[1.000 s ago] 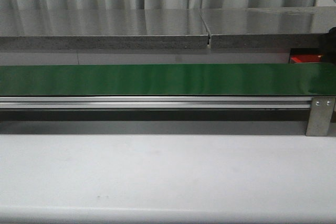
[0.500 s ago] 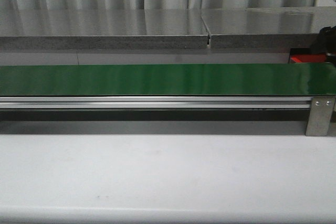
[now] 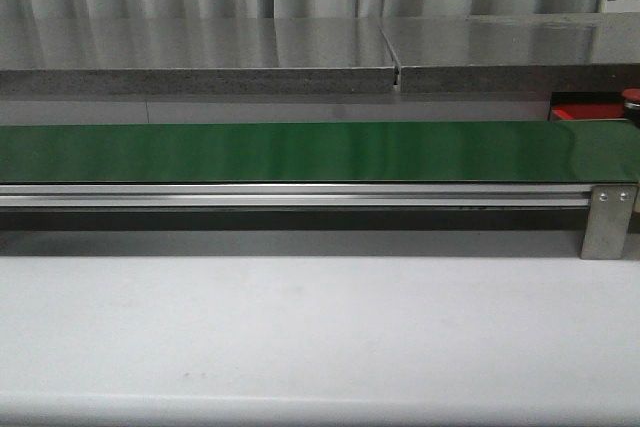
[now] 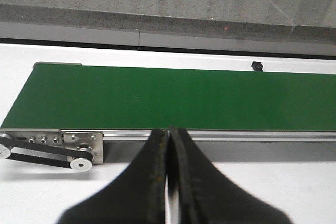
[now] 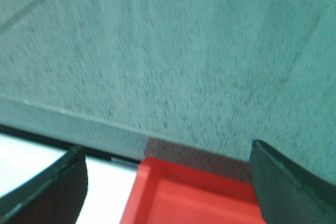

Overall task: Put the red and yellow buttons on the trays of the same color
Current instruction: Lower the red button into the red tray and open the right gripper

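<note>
Right wrist view shows the right gripper [image 5: 168,182] with fingers spread wide, empty, and the red tray [image 5: 194,195] directly between them, toward twelve o'clock from the wrist, against a grey wall. From the front, that tray [image 3: 585,109] peeks out at three o'clock behind the green belt [image 3: 300,152]. The left gripper [image 4: 168,140] is pressed together, hovering near the belt's front edge. A red button is visible at the red tray, but no yellow tray, so the right arm is nearer.
</note>
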Robot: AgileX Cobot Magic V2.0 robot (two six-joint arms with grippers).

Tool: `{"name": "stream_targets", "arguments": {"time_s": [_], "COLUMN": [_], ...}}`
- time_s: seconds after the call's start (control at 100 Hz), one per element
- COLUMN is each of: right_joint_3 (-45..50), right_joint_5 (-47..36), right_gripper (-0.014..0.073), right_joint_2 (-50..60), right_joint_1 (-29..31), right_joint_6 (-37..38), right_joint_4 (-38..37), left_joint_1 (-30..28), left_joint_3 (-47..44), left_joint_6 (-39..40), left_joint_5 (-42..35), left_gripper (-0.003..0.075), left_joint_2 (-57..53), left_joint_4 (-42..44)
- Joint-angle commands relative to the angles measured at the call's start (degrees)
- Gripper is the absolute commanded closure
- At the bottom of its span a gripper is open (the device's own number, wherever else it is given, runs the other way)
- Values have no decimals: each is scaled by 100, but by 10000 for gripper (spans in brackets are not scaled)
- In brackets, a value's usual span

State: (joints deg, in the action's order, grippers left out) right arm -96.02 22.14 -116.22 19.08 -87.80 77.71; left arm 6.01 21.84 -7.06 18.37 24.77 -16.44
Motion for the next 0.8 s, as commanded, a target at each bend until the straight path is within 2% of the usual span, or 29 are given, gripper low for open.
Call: {"name": "stream_targets", "arguments": {"time_s": [0.0,0.37,0.57,0.79], "right_joint_3": [-133,940,2010,3485], "right_joint_5": [143,62,-314,-567], "right_gripper": [-24,-22,-22,-22], "right_joint_2": [733,2548,3721,5124], "right_joint_1": [31,-73,-506,-858], "right_joint_6": [274,2178,2320,2320], "right_joint_4": [-131,-1901,-2346,-2346], "left_joint_1": [45,45,45,45], "left_joint_3": [161,161,161,161], "left_joint_6": [29,29,29,29], "left_joint_5": [-433,-433,-433,-433], "left_gripper": [741,741,741,741], "left_joint_2": [20,20,20,20], "left_joint_4": [-70,-70,-70,-70]}}
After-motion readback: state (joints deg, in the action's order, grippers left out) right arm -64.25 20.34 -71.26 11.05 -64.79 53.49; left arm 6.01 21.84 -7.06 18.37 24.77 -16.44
